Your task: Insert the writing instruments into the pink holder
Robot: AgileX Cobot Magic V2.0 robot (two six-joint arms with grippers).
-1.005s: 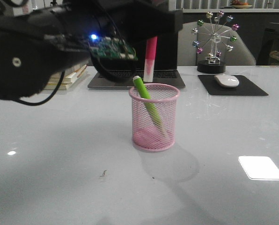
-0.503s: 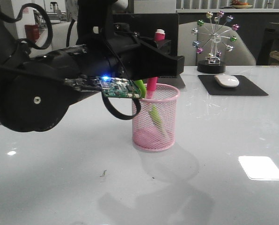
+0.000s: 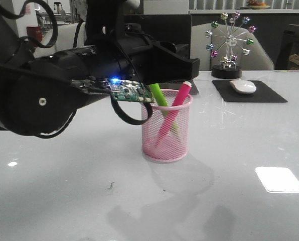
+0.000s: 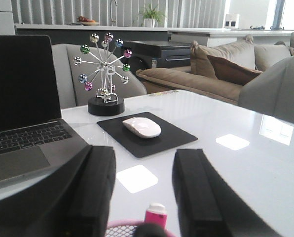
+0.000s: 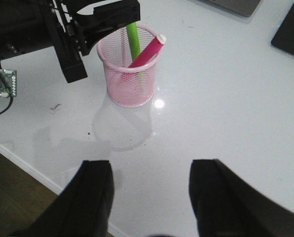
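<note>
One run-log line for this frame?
pink marker: in pink holder, leaning | green marker: in holder | left pincer: open, empty | right pincer: open, away

Bright glare patches on table [image 3: 64,201]

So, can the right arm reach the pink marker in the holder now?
Probably not easily: the left gripper hangs open right beside the pink holder, crowding the pink marker, and the right gripper, open, is well away.
</note>
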